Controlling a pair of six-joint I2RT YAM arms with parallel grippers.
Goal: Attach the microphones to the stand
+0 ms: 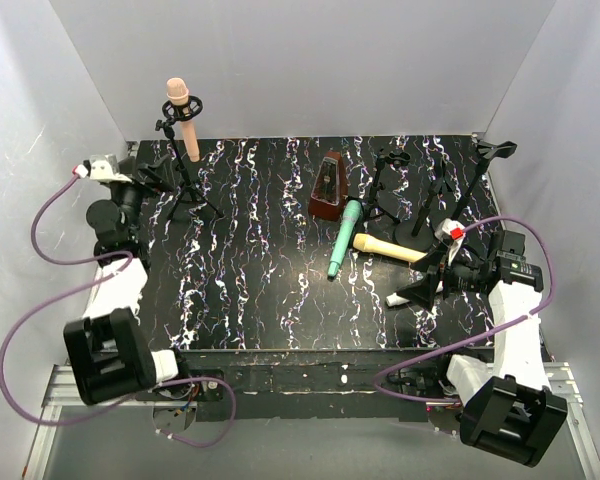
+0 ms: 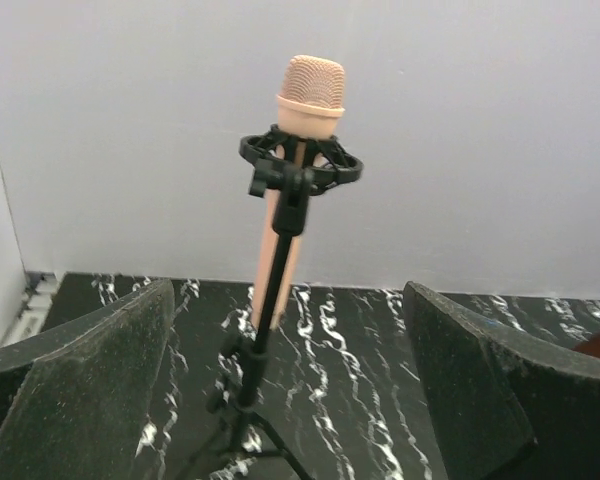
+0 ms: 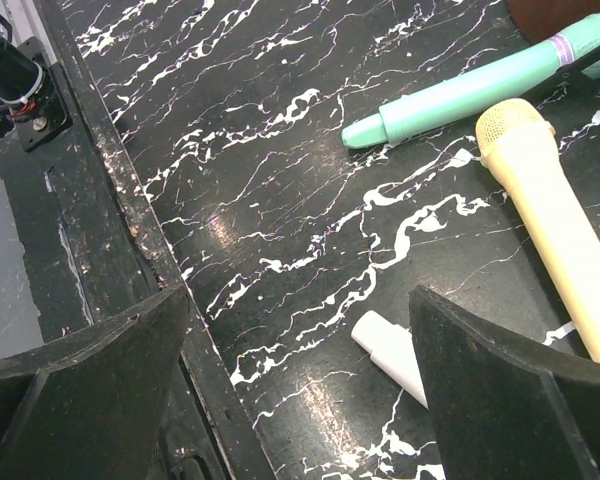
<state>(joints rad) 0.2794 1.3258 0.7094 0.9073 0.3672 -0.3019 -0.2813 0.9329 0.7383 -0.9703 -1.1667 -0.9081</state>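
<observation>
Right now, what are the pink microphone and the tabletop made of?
The pink microphone looks like matte plastic: even colour, no shine, a finely dotted head. The tabletop looks like black marble with white veins and a slight gloss, but it may be a printed sheet.

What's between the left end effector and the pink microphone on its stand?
Nothing: in the left wrist view only bare marbled tabletop separates the open left end effector from the peach-pink microphone in its stand.
</observation>
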